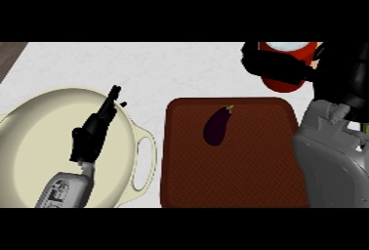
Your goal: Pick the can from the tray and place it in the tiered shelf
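Red can (pixel 288 66) far right, right hand (pixel 277 68) curled round it | brown tray (pixel 231 161) holds eggplant (pixel 217 126) | left hand (pixel 93 134), fingers straight, over cream pot (pixel 144 146)

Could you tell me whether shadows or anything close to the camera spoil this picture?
In the head view the lighting is even, without strong shadows or glare; the eggplant on the brown tray shows plainly. The right forearm fills the right side, and the right hand, curled round the red can, covers much of it. The left hand rests open over the cream pot.
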Controlling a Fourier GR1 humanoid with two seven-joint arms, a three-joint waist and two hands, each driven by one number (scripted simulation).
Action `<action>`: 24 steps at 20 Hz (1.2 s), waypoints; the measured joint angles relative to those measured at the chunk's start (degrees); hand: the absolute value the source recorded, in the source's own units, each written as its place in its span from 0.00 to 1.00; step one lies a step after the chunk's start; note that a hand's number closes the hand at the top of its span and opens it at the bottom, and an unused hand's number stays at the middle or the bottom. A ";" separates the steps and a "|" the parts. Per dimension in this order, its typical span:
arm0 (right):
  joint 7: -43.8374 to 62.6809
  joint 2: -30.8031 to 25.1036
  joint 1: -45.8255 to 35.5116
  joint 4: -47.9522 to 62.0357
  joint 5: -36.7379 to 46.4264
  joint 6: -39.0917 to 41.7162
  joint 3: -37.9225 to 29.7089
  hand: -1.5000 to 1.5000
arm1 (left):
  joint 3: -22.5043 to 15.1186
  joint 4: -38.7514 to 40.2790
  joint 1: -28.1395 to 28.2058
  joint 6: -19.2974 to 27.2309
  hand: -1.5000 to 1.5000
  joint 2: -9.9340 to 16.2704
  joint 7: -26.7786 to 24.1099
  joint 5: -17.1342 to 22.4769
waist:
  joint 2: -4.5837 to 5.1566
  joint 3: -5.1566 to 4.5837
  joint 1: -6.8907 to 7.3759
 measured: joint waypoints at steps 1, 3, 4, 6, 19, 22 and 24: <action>0.23 -0.45 -1.16 -0.25 0.80 0.59 -0.62 1.00 | -0.05 -0.69 0.24 -0.13 0.50 0.07 0.59 -0.01 | -0.02 0.01 0.05; 0.13 -1.76 -3.30 0.85 2.21 1.33 -2.15 1.00 | -0.30 -0.77 0.72 -0.10 0.50 -0.20 0.47 -0.42 | 0.00 0.01 0.14; -0.18 -2.86 -4.54 1.79 2.35 1.81 -3.40 1.00 | -0.21 -1.03 0.54 -0.31 0.50 -0.19 0.77 -0.30 | 0.03 0.00 0.18; -0.55 -4.74 -6.00 1.81 2.43 3.49 -5.26 1.00 | -0.46 -2.24 0.32 -0.12 0.50 -0.42 2.06 -0.63 | 0.00 0.01 0.15; -5.11 -14.87 -15.49 14.77 2.50 3.23 -14.93 1.00 | 0.74 -1.59 0.99 -1.03 0.50 -0.94 0.52 -1.55 | 0.17 0.01 0.42; -7.87 -17.33 -15.91 17.63 2.12 1.67 -16.25 1.00 | 0.82 -1.08 1.45 -1.16 0.50 -1.22 -0.49 -1.87 | 0.20 0.05 0.44; -10.11 -18.50 -16.54 21.43 2.22 -0.44 -16.71 1.00 | 0.82 -1.67 1.39 -1.54 0.50 -1.17 0.26 -1.88 | 0.23 0.03 0.58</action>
